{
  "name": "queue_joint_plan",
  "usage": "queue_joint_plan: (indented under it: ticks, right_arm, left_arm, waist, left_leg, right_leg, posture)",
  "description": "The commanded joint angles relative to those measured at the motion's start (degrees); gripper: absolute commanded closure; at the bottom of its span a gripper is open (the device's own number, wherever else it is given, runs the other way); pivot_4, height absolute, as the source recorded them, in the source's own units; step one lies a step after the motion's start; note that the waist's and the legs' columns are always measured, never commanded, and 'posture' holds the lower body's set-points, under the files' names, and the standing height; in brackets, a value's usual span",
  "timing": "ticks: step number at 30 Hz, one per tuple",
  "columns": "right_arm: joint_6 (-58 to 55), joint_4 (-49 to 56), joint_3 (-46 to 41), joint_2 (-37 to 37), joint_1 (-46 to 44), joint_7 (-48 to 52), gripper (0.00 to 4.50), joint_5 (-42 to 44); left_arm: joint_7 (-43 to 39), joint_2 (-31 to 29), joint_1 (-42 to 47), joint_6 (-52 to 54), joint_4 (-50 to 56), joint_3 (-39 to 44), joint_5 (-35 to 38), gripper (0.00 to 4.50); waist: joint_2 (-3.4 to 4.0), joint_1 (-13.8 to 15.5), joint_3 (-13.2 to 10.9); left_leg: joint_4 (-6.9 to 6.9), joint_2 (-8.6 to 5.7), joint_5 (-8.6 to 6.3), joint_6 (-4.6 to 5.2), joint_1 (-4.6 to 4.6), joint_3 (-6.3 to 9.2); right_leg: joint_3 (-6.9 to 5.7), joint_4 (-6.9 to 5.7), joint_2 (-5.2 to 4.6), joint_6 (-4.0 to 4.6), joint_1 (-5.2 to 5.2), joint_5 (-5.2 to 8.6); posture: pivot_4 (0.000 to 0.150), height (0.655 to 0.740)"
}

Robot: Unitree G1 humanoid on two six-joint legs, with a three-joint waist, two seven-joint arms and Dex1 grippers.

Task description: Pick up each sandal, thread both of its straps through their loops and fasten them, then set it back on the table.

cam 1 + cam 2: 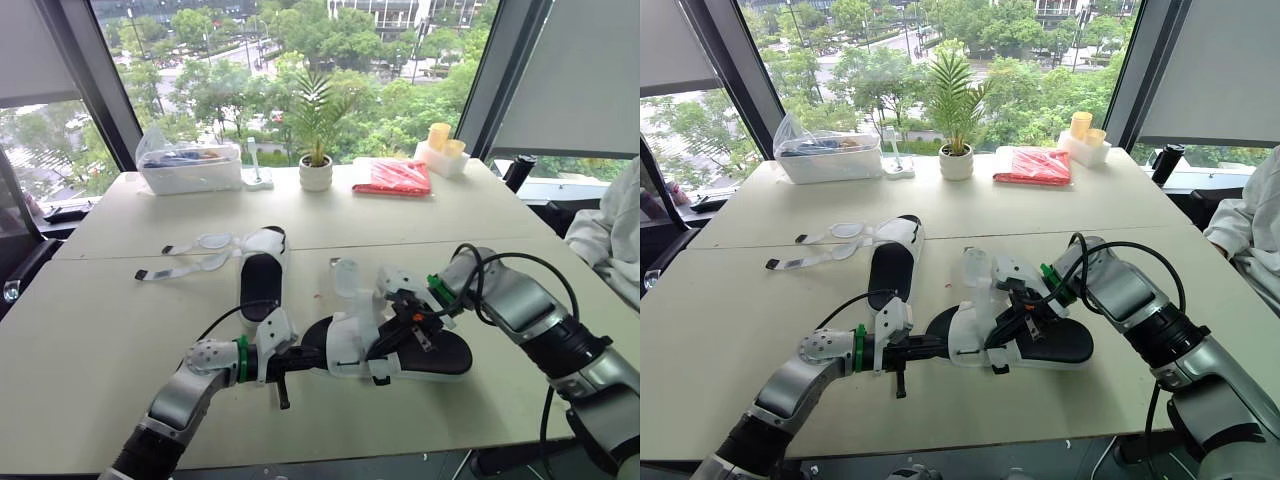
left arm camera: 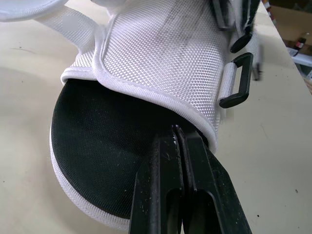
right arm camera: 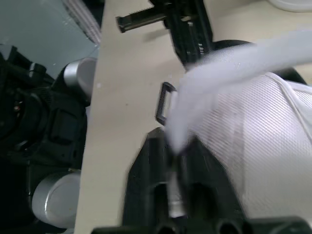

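A white sandal with a black footbed (image 1: pixel 420 355) lies near the table's front. My left gripper (image 1: pixel 296 360) is shut and empty at one end of the sandal, its fingers (image 2: pixel 168 195) resting where the white mesh upper (image 2: pixel 161 53) meets the footbed. My right gripper (image 1: pixel 405 318) is above the sandal's middle, shut on a white strap (image 3: pixel 234 63) that runs up out of its fingers (image 3: pixel 146 190). A black loop (image 2: pixel 238 80) sits on the side of the upper. The second sandal (image 1: pixel 262 275) lies behind, its two straps (image 1: pixel 190 258) spread flat to the left.
Along the window edge stand a clear plastic box (image 1: pixel 190 165), a potted plant (image 1: pixel 316 170), a red packet (image 1: pixel 392 177) and a white tray with yellow cups (image 1: pixel 443 150). A person's white sleeve (image 1: pixel 612 235) is at the table's right edge.
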State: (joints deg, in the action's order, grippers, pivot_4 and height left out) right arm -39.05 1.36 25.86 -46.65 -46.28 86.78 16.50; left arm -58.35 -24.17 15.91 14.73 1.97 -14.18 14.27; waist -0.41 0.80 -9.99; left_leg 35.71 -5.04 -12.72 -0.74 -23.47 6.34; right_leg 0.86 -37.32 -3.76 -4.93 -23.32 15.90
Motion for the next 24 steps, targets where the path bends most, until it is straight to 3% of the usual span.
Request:
queue_joint_plan:
  ticks: [1, 4, 5, 10, 17, 24]
  right_arm:
    - [-3.3, 4.5, -5.5, -2.9, 0.3, -1.3, 1.93, 2.3]
    - [-8.1, 8.7, -10.6, -6.4, 1.9, -2.7, 0.35, 5.4]
    - [-9.3, 9.9, -12.1, -7.4, 2.8, -3.4, 0.03, 6.3]
    - [-19.2, 18.4, -20.4, -11.9, 10.8, -7.2, 0.03, 13.7]
    - [-29.1, 27.6, -29.2, -10.9, 26.0, -16.0, 0.03, 22.5]
    - [-29.7, 29.4, -29.1, -6.1, 34.4, -24.7, 0.03, 25.2]
  left_arm:
    - [0.0, 0.1, -1.2, 0.8, 0.3, -1.6, -0.4, 4.5]
    - [0.3, 0.2, -1.3, 0.9, 0.4, -1.6, -0.4, 4.5]
    - [0.3, 0.2, -1.4, 0.9, 0.4, -1.6, -0.4, 4.5]
    - [0.5, 0.3, -1.4, 0.9, 0.2, -1.6, -0.2, 4.5]
    - [-0.1, 0.4, -0.5, 0.5, -1.0, -1.7, -0.3, 4.5]
    - [-0.6, 0.7, 0.7, 0.3, -2.3, -1.7, -0.4, 4.5]
  waist:
    - [0.0, 0.0, 0.0]
    - [0.0, 0.0, 0.0]
    - [0.0, 0.1, 0.0]
    - [0.0, 0.1, 0.0]
    - [0.0, 0.3, 0.0]
    - [0.0, 0.1, 0.0]
  left_leg:
    - [0.0, 0.0, 0.0, 0.0, 0.0, 0.0]
    - [0.0, 0.0, 0.0, 0.0, -0.02, 0.0]
    - [0.0, 0.0, -0.01, 0.01, -0.02, 0.0]
    - [-0.01, 0.01, -0.03, 0.06, -0.04, 0.0]
    - [0.06, 0.01, -0.05, 0.08, -0.04, -0.01]
    - [0.17, 0.02, -0.07, 0.13, -0.05, -0.02]
  right_leg:
    - [0.0, 0.0, 0.0, 0.0, 0.0, 0.0]
    - [0.0, 0.01, -0.01, 0.0, -0.01, 0.0]
    - [0.0, 0.02, -0.01, 0.0, -0.01, 0.0]
    - [-0.03, 0.11, -0.02, 0.01, 0.04, 0.01]
    - [-0.02, 0.13, -0.03, 0.01, 0.09, 0.01]
    - [-0.02, 0.16, -0.03, 0.0, 0.14, 0.01]
  posture:
    - [0.15, 0.74]
    - [0.15, 0.74]
    - [0.15, 0.74]
    - [0.15, 0.74]
    - [0.15, 0.74]
    - [0.15, 0.74]
